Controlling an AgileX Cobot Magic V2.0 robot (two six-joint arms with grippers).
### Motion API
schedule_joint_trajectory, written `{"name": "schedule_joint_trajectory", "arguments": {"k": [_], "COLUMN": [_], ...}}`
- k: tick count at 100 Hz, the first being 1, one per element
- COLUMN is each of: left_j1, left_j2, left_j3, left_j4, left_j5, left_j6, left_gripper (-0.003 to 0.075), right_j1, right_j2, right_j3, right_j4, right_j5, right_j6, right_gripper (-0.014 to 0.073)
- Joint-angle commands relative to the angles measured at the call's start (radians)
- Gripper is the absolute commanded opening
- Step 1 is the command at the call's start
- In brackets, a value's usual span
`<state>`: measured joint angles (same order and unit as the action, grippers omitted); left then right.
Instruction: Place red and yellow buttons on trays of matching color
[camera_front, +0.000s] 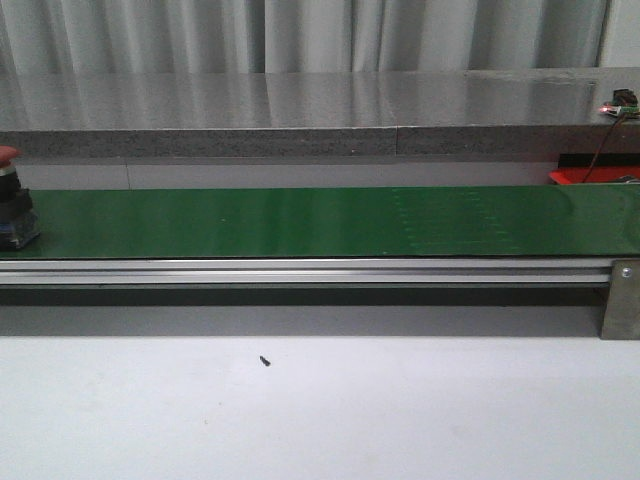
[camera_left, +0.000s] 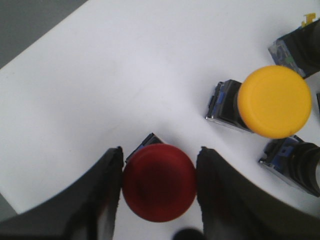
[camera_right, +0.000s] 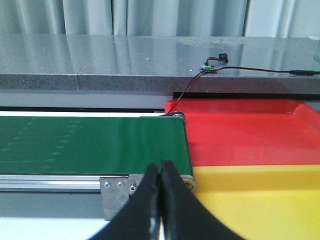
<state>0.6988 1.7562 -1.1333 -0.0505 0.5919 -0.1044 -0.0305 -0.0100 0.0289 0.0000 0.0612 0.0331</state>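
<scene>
While straddling the red mushroom button (camera_left: 159, 182) on the white surface (camera_left: 125, 90), left gripper (camera_left: 159, 192) has the cap between its fingers (camera_left: 100, 200), contact unclear. Yellow button (camera_left: 274, 101) nearby. Right gripper (camera_right: 161, 200) clenched on nothing, above conveyor belt (camera_right: 90, 145) end, beside red tray (camera_right: 250, 132) and yellow tray (camera_right: 260, 200). Another red button (camera_front: 10, 200) at the belt's left end.

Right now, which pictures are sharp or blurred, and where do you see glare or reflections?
Front view: mostly sharp; the grey counter reflects the curtain softly. Left wrist view: soft focus, the left pincer around the red button blurred, the white surface bright and washed out. Right wrist view: trays sharp, the near, shut right pincer blurred.
</scene>
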Motion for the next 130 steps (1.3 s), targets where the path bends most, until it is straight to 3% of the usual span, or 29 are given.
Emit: {"name": "schedule_joint_trajectory", "arguments": {"k": [1, 45, 104, 130], "left_j1": [0.0, -0.027, -0.404, -0.455], "left_j2": [-0.056, -0.211, -0.13, -0.05], "left_j3": [-0.029, -0.116, -0.356, -0.365], "left_j4": [-0.008, -0.024, -0.057, -0.059], "left_j5": [-0.026, 0.125, 0.284, 0.282], "left_j6": [-0.009, -0.007, 0.018, 0.018], "left_gripper": [0.0225, 0.0222, 0.0222, 0.0222], "right_j1": [0.002, 0.002, 0.002, 0.002], "right_j2": [-0.019, -0.019, -0.019, -0.019], "right_j3": [-0.018, -0.018, -0.018, -0.018], "right_j4": [-0.008, -0.008, -0.008, -0.008], "right_j5": [-0.077, -0.077, -0.077, -0.077], "right_j6": [-0.001, -0.001, -0.001, -0.001], "right_gripper": [-0.0067, -0.0067, -0.0067, -0.0067]}}
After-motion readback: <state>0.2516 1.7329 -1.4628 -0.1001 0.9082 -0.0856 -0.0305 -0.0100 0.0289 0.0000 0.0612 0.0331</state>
